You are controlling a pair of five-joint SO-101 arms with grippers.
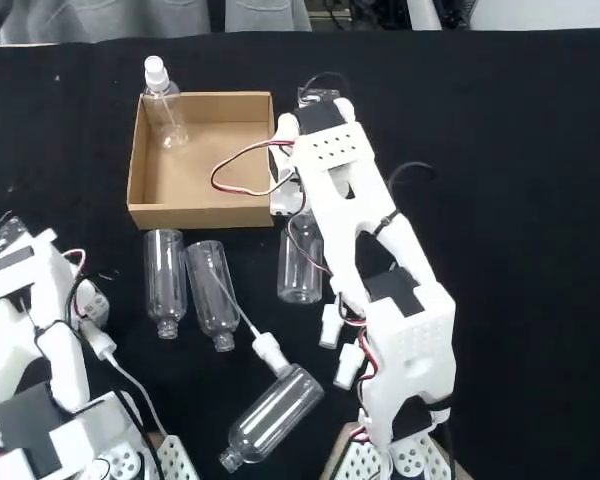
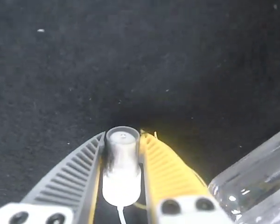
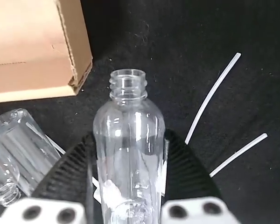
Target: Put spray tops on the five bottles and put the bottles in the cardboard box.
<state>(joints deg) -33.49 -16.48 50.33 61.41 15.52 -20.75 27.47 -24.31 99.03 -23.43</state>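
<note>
Clear bottle (image 3: 129, 116), no top on, is clamped in the right gripper (image 3: 128, 137) right by the box (image 1: 200, 215) corner. Left gripper (image 2: 123, 135) is pinched tight on a spray top (image 2: 121, 179) over the black table (image 2: 130, 56).

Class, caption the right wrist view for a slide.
Right gripper grips an uncapped clear bottle near the cardboard box.

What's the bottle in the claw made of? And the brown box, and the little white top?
The bottle looks like clear, shiny plastic: you can see through it and light glints on it. The box looks like dull brown cardboard, with a folded corner. The top seems smooth white plastic under a clear cap.
</note>
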